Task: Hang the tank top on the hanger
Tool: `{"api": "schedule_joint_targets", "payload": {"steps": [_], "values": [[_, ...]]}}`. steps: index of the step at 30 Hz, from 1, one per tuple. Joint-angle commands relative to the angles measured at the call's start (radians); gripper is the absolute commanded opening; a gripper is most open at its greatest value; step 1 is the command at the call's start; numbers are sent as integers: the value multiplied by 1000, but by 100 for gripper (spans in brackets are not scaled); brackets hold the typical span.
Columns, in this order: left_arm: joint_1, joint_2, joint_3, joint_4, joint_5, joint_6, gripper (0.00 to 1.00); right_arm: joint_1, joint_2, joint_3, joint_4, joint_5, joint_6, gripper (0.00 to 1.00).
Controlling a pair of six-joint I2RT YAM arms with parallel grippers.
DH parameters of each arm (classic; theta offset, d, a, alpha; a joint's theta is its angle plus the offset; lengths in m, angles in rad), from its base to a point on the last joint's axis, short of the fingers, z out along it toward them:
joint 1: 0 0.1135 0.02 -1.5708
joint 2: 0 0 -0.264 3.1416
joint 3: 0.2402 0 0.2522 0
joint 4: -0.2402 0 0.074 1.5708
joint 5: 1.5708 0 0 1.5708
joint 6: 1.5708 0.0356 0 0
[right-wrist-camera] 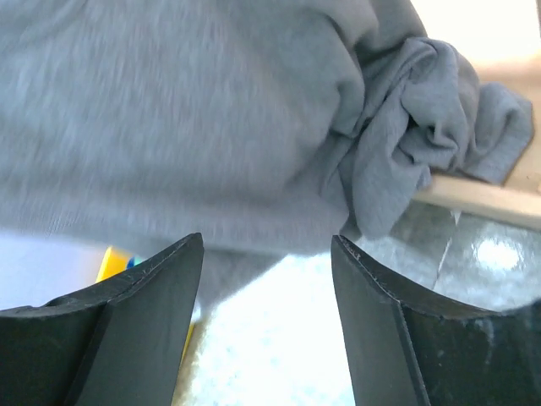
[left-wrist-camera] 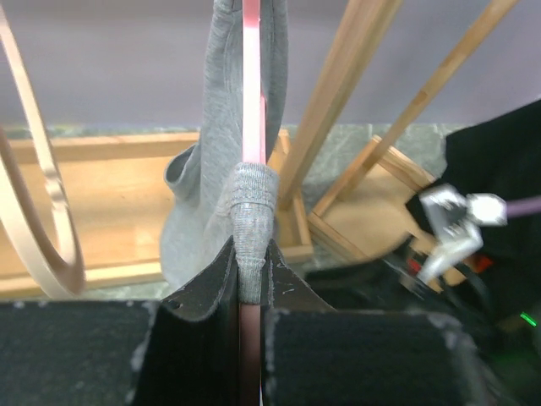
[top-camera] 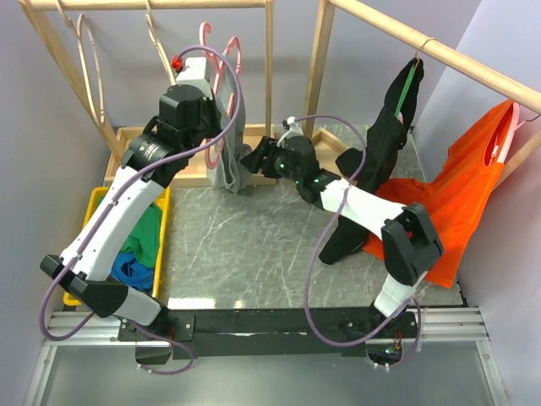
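The pink hanger (top-camera: 226, 59) hangs upright at the back of the table, seen edge-on in the left wrist view (left-wrist-camera: 251, 85). The grey tank top (top-camera: 225, 165) hangs on it, one strap wrapped over the hanger arm (left-wrist-camera: 253, 199), its body drooping to the wooden base. My left gripper (left-wrist-camera: 251, 272) is shut on the hanger arm and that strap. My right gripper (top-camera: 254, 158) is open and empty beside the top's lower part. In the right wrist view its jaws (right-wrist-camera: 266, 247) stand wide apart just short of the bunched grey cloth (right-wrist-camera: 186, 110).
A wooden rack base (top-camera: 182, 135) lies under the top. Cream hangers (top-camera: 89, 51) hang at the back left. A yellow bin (top-camera: 95, 203) of green and blue clothes is on the left. A black garment (top-camera: 385, 139) and an orange garment (top-camera: 461, 199) hang on the right rail.
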Motion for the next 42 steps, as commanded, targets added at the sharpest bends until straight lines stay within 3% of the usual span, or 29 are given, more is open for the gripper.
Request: {"api": "schedule_joint_targets", "payload": {"steps": [1, 11, 29, 42], "values": [[22, 12, 93, 54, -20, 78, 1, 0, -142, -50, 21, 10, 3, 70], [38, 130, 250, 54, -26, 161, 1, 17, -303, -144, -5, 44, -14, 72], [38, 164, 250, 184, -58, 193, 2, 92, -448, -199, -97, 199, -124, 72], [45, 295, 386, 195, -89, 224, 3, 132, -566, -217, -146, 288, -178, 74]]}}
